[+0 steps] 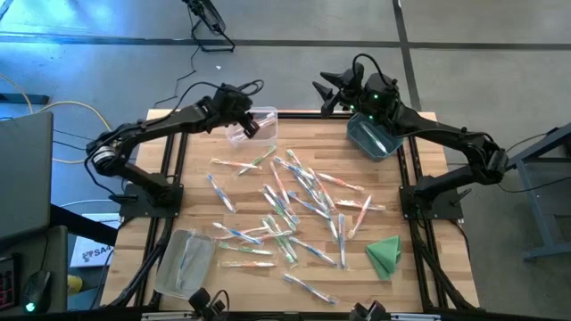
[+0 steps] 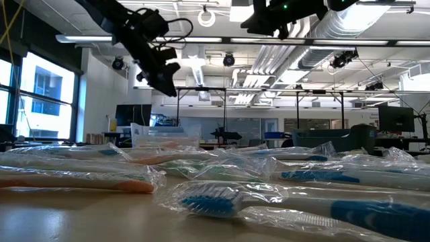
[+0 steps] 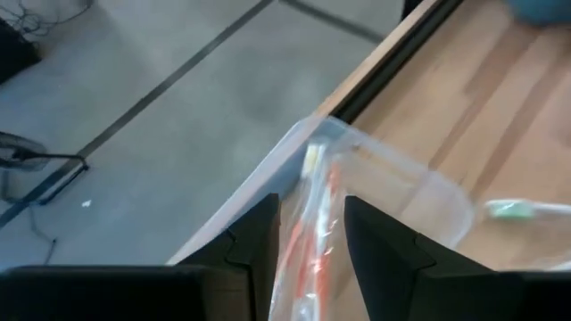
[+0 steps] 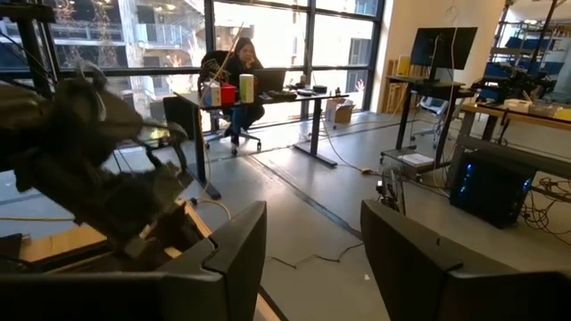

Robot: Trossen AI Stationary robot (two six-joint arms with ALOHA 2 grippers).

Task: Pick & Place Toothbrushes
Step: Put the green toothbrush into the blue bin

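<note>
We look down on a slatted wooden worktop [image 1: 294, 143] that fills the middle of the high view, with dozens of wrapped toothbrushes [image 1: 299, 209] strewn across its centre, from just below the two far bins down to the lower edge.

The two dark arms reach in from either side toward the top of the frame. A blue-tinted bin [image 1: 373, 135] sits at the upper right of the worktop and a clear bin [image 1: 252, 127] at the upper middle left; a second clear bin [image 1: 186, 260] lies at the lower left with a few sticks inside. A folded green cloth [image 1: 384, 254] rests at the lower right.

The left hand [image 1: 249, 127] hangs over the upper clear bin, its fingers [image 3: 259, 241] part open and empty above toothbrushes in clear wrap with an orange streak [image 3: 312, 214], which lie in that bin. The right hand [image 1: 328, 94] hovers past the worktop's far edge, above the blue bin's outer side, its fingers [image 4: 236, 245] standing apart with nothing between them.

In the right wrist view, a person [image 4: 241, 76] sits at a desk by the windows.
</note>
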